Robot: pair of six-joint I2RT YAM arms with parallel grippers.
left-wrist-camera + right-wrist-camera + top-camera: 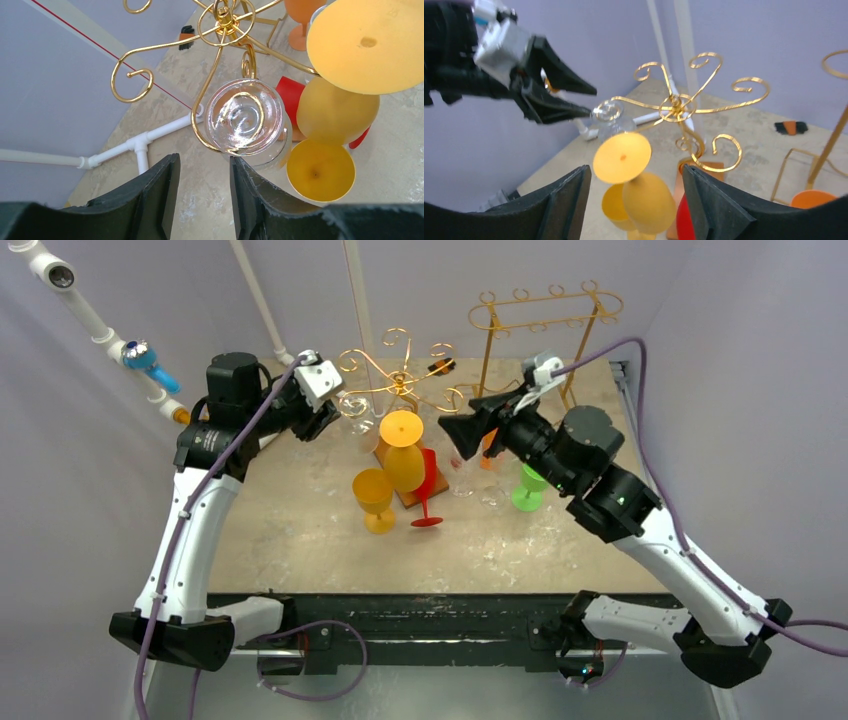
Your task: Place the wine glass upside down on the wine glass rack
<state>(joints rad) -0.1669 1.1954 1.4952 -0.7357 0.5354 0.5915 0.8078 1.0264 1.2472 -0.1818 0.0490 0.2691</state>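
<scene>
The clear wine glass is hanging bowl-down from a curled arm on the left side of the gold rack. Its foot is lying over the loop and its stem seems to be passing through it. The left claw is hovering just beside the glass on the near-left side with its fingers spread, and it is gripping nothing. As far as the wrist view shows, no finger is touching the foot.

The right claw is moving on the right side of the rack, likewise spread and empty, and is facing a yellow glass hanging upside down from another arm.

Judging from this, the hanging itself looks done and the release is the step in hand. The next move calls for the left claw to be drawn straight back, away from the rack and clear of the foot and the gold loop. A brush against either could swing the glass or slide it out of the hook. The upright yellow glass on the bench below is also standing close by.
</scene>
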